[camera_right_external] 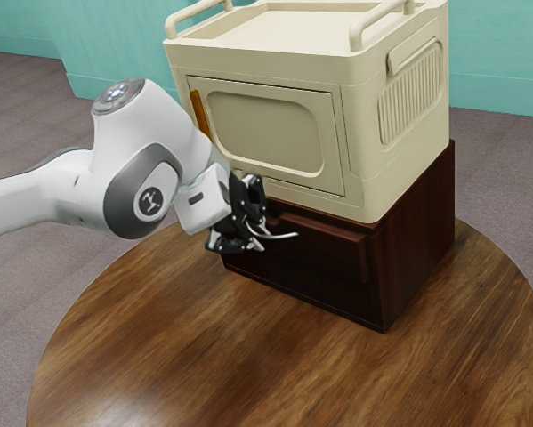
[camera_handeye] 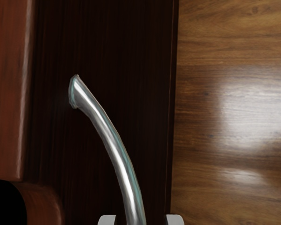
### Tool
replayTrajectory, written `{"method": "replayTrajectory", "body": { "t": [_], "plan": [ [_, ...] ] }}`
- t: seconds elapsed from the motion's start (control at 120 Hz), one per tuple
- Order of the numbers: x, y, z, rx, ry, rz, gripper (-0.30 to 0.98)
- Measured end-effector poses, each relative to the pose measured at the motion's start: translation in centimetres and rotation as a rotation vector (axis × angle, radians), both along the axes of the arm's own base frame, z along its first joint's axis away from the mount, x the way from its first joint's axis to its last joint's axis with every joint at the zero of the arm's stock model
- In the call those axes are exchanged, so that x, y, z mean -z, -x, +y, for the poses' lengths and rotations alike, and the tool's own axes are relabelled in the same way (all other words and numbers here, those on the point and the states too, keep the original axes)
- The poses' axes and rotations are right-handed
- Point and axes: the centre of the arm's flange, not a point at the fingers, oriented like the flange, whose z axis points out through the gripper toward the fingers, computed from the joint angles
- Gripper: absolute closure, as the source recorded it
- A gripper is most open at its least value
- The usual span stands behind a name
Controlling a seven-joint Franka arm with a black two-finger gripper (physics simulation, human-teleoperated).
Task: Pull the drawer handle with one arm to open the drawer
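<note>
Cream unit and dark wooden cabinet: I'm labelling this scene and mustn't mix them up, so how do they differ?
The cream unit is pale, the dark wooden cabinet deep brown. The cream unit sits on the dark wooden cabinet, which stands on the table. The cream unit has rails on top; the dark wooden cabinet has a curved metal handle in front. Both are boxy.

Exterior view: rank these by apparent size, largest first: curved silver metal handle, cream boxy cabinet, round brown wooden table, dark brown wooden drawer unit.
1. Round brown wooden table
2. Cream boxy cabinet
3. Dark brown wooden drawer unit
4. Curved silver metal handle, by far the smallest
</note>
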Motion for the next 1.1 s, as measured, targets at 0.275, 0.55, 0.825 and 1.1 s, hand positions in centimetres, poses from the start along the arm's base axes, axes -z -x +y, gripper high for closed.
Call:
{"method": "replayTrajectory", "body": {
  "t": [0.275, 0.55, 0.825, 1.1],
  "plan": [
    [-0.2, 0.4, 0.2, -0.001, 0.004, 0.047, 0.65],
    [0.1, 0.9, -0.4, 0.010, 0.007, 0.111, 0.67],
    [-0.8, 2.0, -0.1, 0.009, 0.006, 0.149, 0.68],
    [-1.1, 2.7, 0.2, 0.007, 0.007, 0.181, 0.67]
  ]
}}
